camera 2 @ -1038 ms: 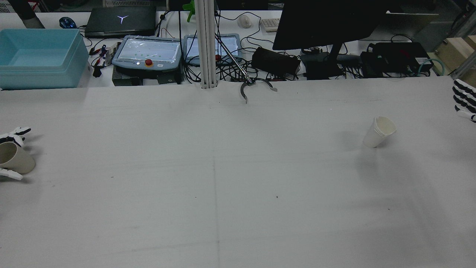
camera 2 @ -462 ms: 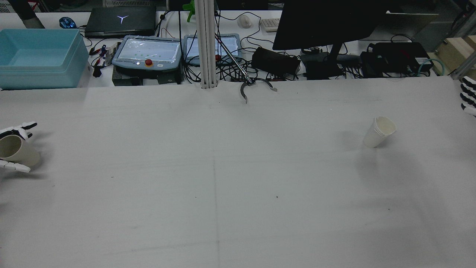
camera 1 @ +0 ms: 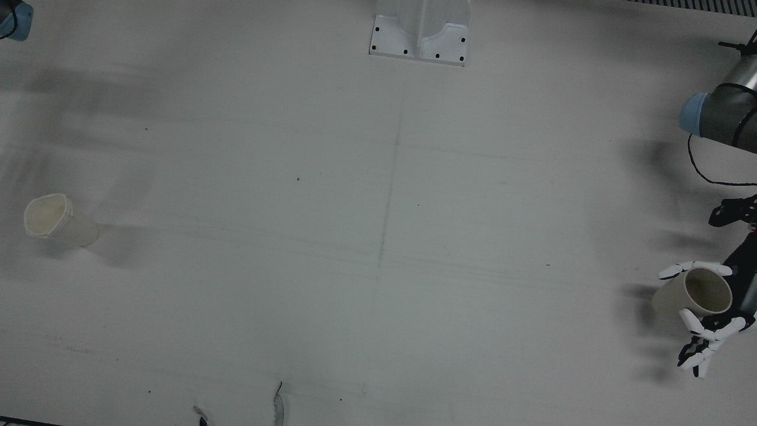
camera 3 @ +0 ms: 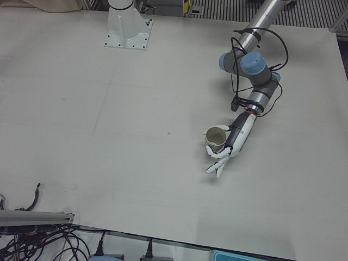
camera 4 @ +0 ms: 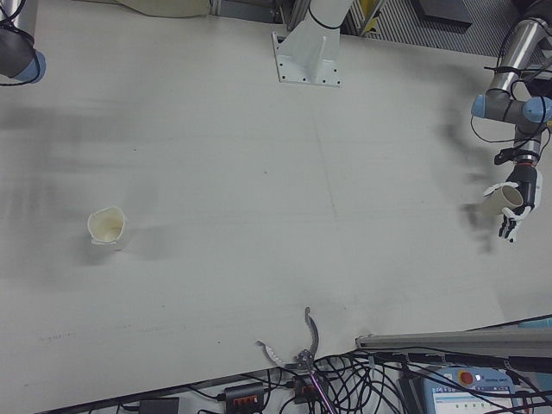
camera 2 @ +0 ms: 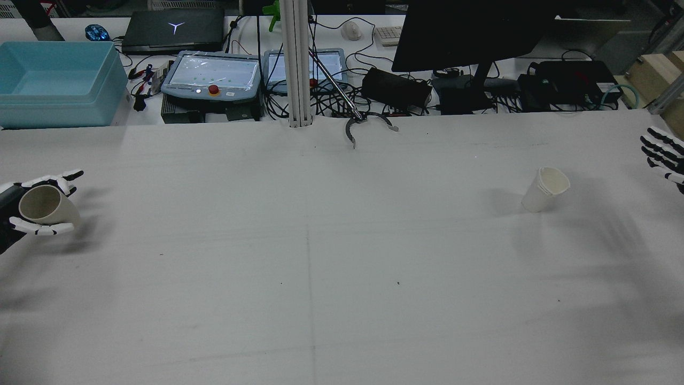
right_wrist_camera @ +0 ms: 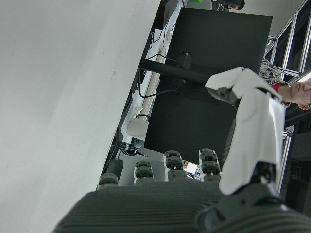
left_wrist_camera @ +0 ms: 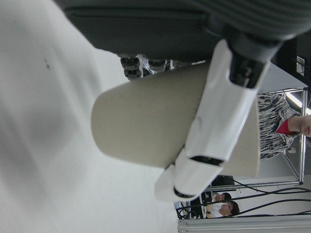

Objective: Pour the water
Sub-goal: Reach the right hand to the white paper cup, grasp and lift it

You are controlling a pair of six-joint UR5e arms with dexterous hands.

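At the left edge of the rear view, the left hand (camera 2: 21,211) holds a beige cup (camera 2: 45,206) just above the white bench (camera 2: 320,256). Its fingers (camera 2: 45,229) wrap the cup wall from both sides, and the cup is tilted with its mouth open toward the camera. In the right part of the frame, a white cup (camera 2: 545,190) stands alone on the bench. At the right edge, the right hand (camera 2: 662,155) has its fingers (camera 2: 654,144) spread and grasps nothing, well apart from that cup.
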